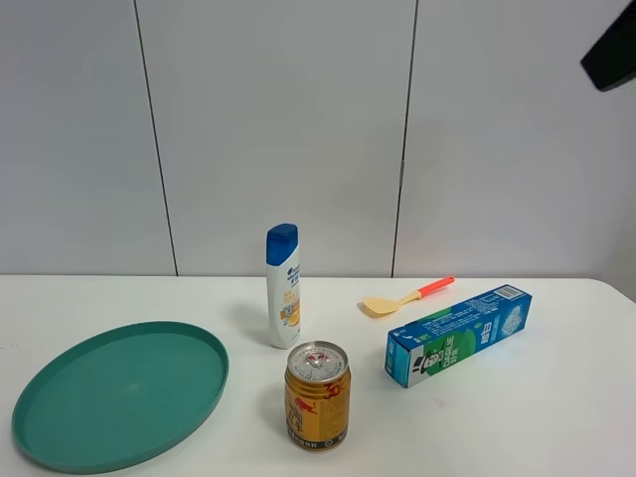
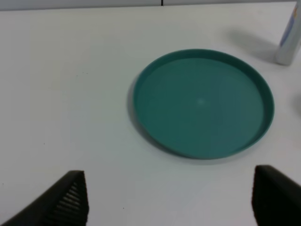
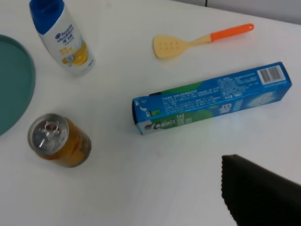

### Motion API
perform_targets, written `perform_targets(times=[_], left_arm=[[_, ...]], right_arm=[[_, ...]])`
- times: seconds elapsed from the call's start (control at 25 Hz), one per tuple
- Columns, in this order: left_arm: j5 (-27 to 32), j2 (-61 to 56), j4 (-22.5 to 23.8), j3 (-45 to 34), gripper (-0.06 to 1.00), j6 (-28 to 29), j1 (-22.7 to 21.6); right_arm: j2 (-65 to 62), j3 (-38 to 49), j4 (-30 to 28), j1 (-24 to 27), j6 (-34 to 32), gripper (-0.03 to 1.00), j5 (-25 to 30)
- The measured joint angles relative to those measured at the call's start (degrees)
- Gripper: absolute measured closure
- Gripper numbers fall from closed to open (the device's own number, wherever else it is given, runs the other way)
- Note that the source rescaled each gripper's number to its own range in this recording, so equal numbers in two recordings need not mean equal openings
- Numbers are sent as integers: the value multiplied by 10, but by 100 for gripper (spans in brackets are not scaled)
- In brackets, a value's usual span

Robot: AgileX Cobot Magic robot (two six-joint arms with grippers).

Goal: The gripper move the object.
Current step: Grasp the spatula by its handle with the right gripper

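The tan slotted spatula (image 1: pixel 407 296) with an orange-red handle lies flat on the white table, behind the toothpaste box. It also shows in the right wrist view (image 3: pixel 197 41), far from the one black finger (image 3: pixel 258 195) seen at that picture's edge. The other right finger is out of view. A black part of the right arm (image 1: pixel 610 50) hangs high at the upper right. My left gripper (image 2: pixel 171 205) is open and empty, hovering over bare table next to the green plate (image 2: pixel 202 103). It is out of the exterior high view.
A blue-green toothpaste box (image 1: pixel 459 333) lies in front of the spatula. A white shampoo bottle (image 1: pixel 283 286) stands to the spatula's left. A gold can (image 1: pixel 317 396) stands near the front. The green plate (image 1: pixel 119 393) lies at the front left.
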State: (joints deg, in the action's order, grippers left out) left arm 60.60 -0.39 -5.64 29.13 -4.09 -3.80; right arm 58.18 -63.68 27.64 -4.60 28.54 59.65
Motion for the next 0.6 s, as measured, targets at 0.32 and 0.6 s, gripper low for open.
perform_targets(times=[0.32, 0.6], left_arm=[[0, 0, 0, 0, -6, 0, 0], [0, 0, 0, 0, -6, 0, 0]], right_arm=[[168, -116, -1, 0, -52, 1, -11], [280, -159, -74, 0, -208, 1, -22]])
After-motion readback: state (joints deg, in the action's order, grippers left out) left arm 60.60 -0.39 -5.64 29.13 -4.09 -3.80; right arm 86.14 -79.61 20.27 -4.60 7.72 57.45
